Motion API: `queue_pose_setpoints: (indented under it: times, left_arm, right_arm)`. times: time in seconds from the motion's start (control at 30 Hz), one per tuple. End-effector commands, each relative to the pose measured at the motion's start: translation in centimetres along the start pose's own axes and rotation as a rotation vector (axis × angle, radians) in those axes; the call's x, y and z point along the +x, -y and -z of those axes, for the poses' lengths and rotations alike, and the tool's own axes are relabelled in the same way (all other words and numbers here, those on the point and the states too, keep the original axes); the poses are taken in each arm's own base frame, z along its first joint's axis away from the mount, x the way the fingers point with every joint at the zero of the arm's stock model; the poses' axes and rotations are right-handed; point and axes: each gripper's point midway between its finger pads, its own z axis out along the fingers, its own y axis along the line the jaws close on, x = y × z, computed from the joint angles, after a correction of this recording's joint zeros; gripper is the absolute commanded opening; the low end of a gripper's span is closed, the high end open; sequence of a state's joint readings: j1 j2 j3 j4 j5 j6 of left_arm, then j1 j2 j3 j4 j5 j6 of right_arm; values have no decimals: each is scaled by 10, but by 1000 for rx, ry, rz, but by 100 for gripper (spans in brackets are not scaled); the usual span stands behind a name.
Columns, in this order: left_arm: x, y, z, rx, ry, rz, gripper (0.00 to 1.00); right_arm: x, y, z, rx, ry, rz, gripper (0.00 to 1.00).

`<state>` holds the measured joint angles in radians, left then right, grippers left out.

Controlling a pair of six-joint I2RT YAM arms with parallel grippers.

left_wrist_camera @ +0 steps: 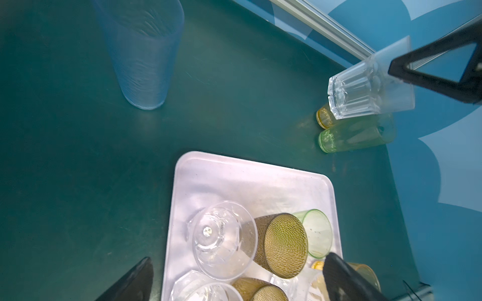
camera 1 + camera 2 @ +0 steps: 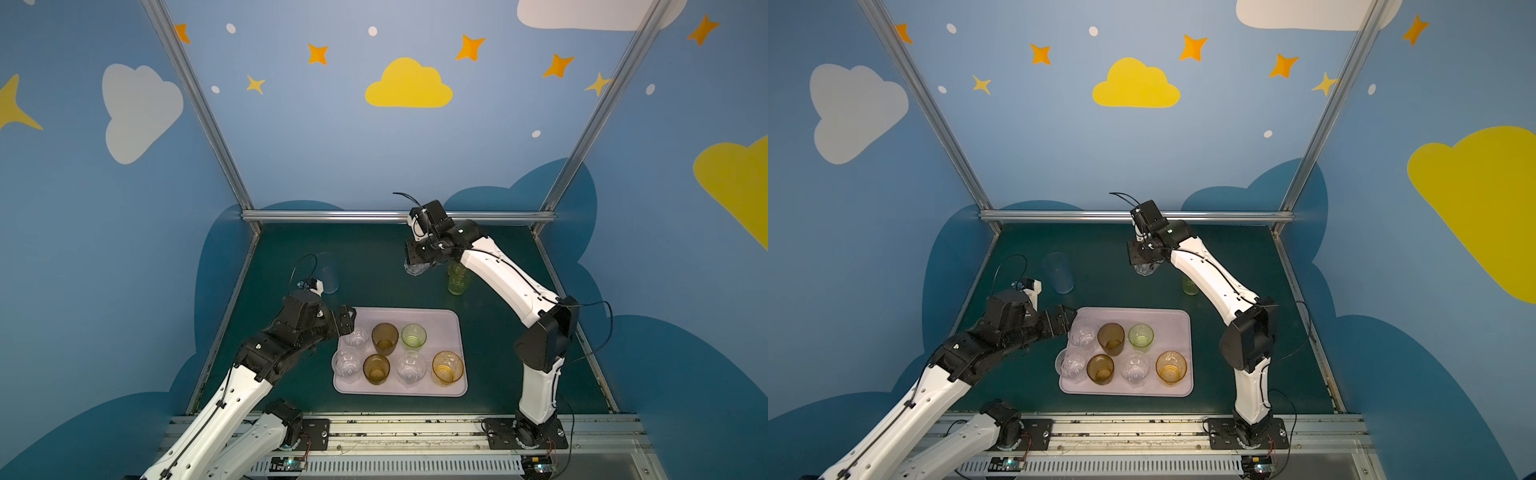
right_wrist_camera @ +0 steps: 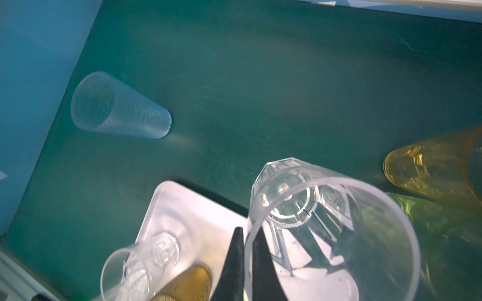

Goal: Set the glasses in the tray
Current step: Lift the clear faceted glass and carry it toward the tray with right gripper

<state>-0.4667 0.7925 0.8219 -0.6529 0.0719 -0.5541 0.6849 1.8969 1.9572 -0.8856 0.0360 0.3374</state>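
The pale lilac tray holds several upright glasses: clear ones, two brown, a green and an orange. My right gripper is shut on the rim of a clear faceted glass, held in the air behind the tray. My left gripper is open over the tray's far left corner, holding nothing. On the mat stand a tall pale blue glass, a yellow-green one and an orange one.
The dark green mat is closed in by blue walls and aluminium frame rails at the back and sides. The right arm reaches over the two tall glasses at the back right. The arm bases sit on a metal rail in front.
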Motion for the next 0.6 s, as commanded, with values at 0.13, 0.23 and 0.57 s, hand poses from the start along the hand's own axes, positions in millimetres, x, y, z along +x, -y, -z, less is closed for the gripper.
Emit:
queue_pose_setpoints:
  times: [0.13,0.23,0.57]
  left_arm:
    - [10,11,1,80,-39,87,100]
    - [12,12,3,91,-44,106,100]
    - [16,18,2,112,-56,142,100]
  right_arm:
    - [8,1,45,-19,84,-2,0]
    - [17,3,59,-28,101,-3,0]
    - [53,24,90,7,118,1,0]
